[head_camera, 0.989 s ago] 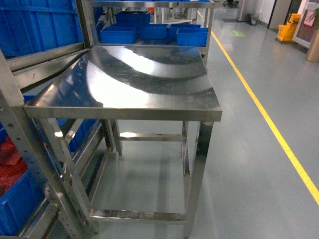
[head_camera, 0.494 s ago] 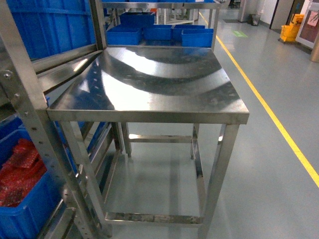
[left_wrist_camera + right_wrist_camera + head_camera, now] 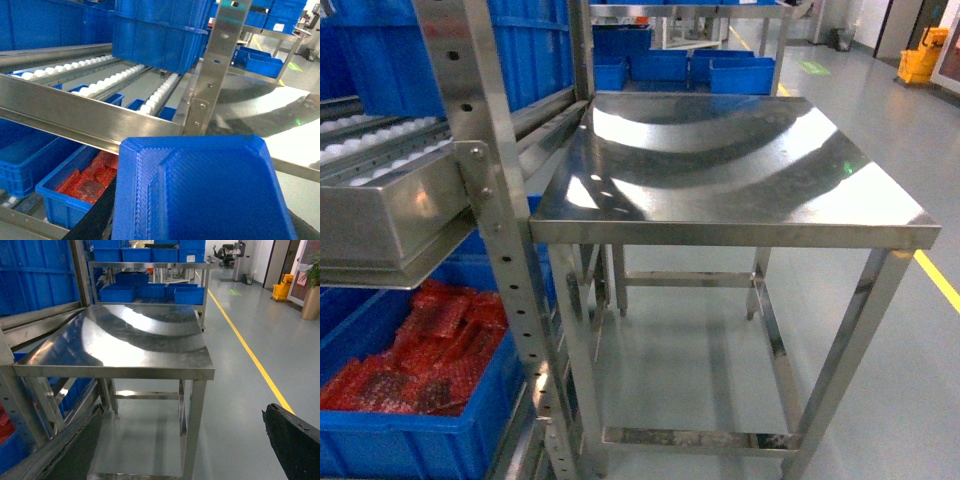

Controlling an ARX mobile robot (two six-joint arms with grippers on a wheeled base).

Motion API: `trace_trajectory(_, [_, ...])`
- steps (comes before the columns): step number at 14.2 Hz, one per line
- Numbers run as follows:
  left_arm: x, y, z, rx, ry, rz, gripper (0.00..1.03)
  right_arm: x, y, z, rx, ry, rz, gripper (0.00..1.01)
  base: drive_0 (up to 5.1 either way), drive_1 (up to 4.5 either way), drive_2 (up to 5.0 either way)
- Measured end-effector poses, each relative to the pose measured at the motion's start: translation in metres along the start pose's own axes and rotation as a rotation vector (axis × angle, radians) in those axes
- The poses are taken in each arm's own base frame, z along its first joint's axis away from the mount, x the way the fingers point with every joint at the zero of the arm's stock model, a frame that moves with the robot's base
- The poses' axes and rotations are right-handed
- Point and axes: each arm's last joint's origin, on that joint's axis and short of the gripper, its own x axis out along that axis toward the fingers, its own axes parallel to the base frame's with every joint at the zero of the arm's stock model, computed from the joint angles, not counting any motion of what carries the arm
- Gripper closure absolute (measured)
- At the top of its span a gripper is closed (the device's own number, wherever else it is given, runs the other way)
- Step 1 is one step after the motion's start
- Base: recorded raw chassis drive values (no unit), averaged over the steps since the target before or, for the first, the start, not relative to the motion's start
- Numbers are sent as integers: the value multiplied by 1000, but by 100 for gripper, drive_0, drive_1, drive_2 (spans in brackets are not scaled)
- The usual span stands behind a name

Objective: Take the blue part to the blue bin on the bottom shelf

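left gripper: blue textured object (image 3: 200,190) fills near view, jaws unseen, cannot tell | right gripper: cannot tell | blue part: not identifiable | red-packet tote (image 3: 420,400) lower left (wrong bin) | steel table (image 3: 720,190) right

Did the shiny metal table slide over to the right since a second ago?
No. The steel table stays put beside the rack post; both drift right in the head view together, so the camera moved sideways to the left, revealing the bin of red packets.

head view slanting down at steel table (image 3: 720,170), both wrist views sharing it, left nearer the rack (image 3: 215,75)
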Motion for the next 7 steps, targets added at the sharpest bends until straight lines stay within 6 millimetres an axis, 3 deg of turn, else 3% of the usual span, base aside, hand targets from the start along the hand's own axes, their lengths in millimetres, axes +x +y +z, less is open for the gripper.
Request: trace_trajectory(7, [0,0,0,1,0,1,60,0,0,0,0,-3,0,3,-496,249,249])
